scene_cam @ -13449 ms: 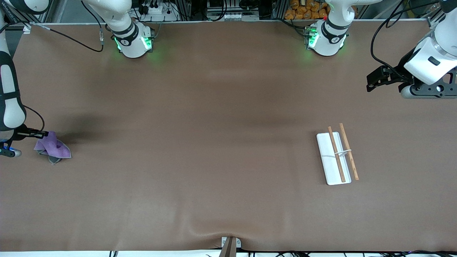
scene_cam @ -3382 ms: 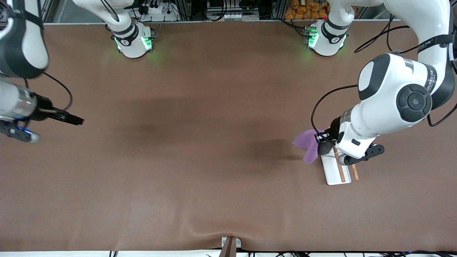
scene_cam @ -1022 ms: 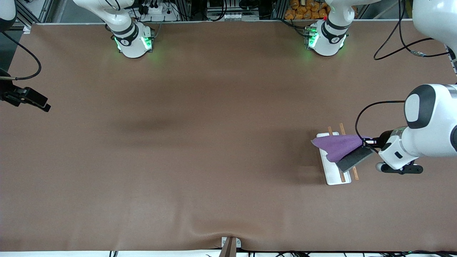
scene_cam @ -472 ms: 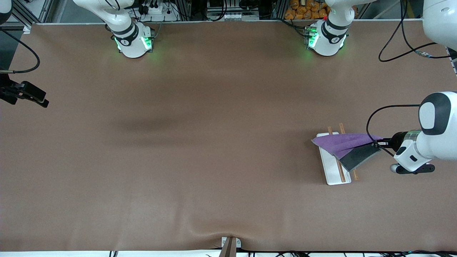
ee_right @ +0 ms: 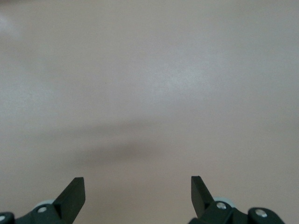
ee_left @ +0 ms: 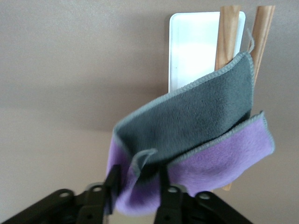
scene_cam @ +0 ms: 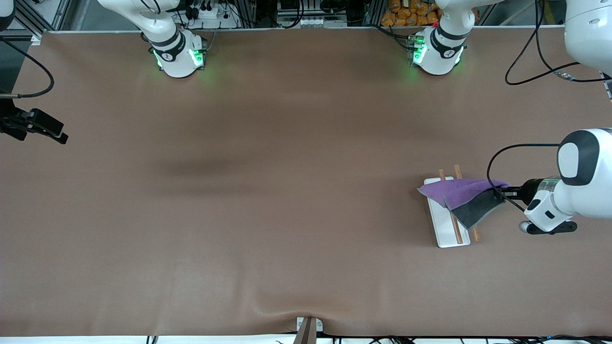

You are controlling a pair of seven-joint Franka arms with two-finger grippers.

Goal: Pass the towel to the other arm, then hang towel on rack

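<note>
The purple towel, dark grey on its reverse, lies draped across the two wooden rods of the rack, whose white base sits toward the left arm's end of the table. My left gripper is opening around the towel's bunched corner, just off the rack's side. In the left wrist view the towel hangs from my left gripper over the rack. My right gripper is open and empty, and waits at the right arm's end of the table; it also shows in the right wrist view.
The brown table mat spreads between the two arms. The arm bases stand along the edge farthest from the front camera. A small bracket sits at the nearest edge.
My left gripper drew the towel across the rods toward the left arm's end, then eased back a little. The towel now hangs over the rack. The right arm rose, and its gripper opened.
</note>
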